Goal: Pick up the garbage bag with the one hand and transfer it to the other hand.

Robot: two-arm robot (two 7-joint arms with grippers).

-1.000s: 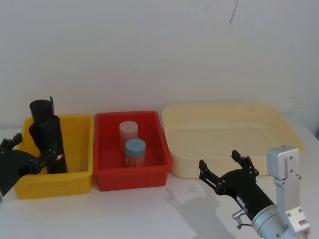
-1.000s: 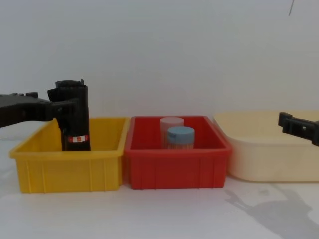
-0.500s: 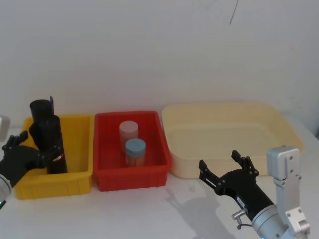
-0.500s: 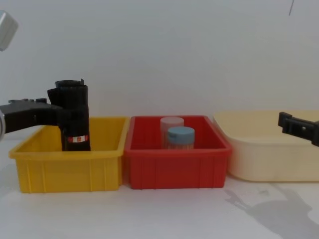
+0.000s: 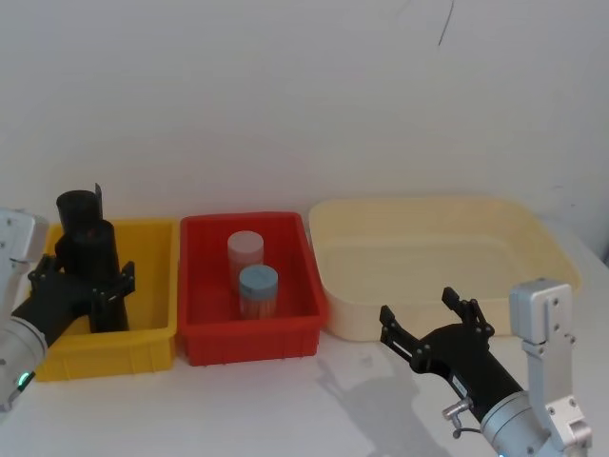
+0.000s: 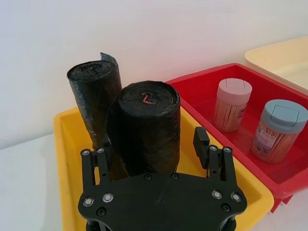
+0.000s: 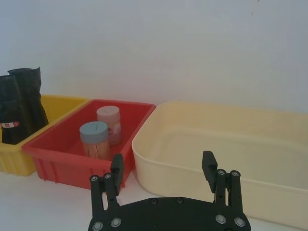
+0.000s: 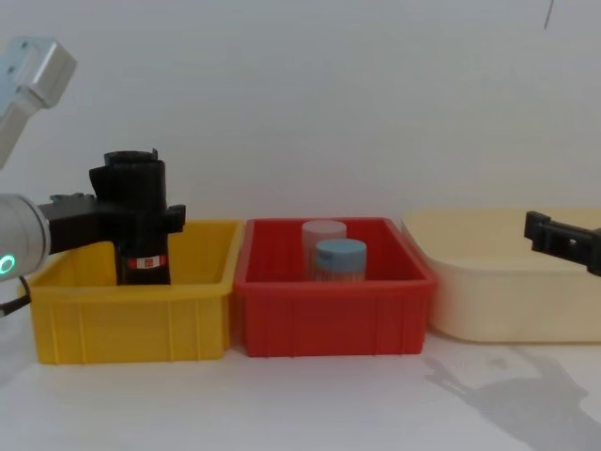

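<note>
Garbage bag point(image 6: 144, 130): upright in yellow bin point(image 6: 62, 159), before plain roll point(image 6: 94, 96). My left end effector point(image 6: 146, 147): wide, straddling it; best centred, then closed squarely mid-height. Right end effector point(image 5: 421, 309): wide, well right of bin.

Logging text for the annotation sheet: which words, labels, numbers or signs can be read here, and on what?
Nothing can be read as text.
Bag, red-and-white band: print too small to read.
Blue-lidded jar, side label: blurred, unreadable.
</note>
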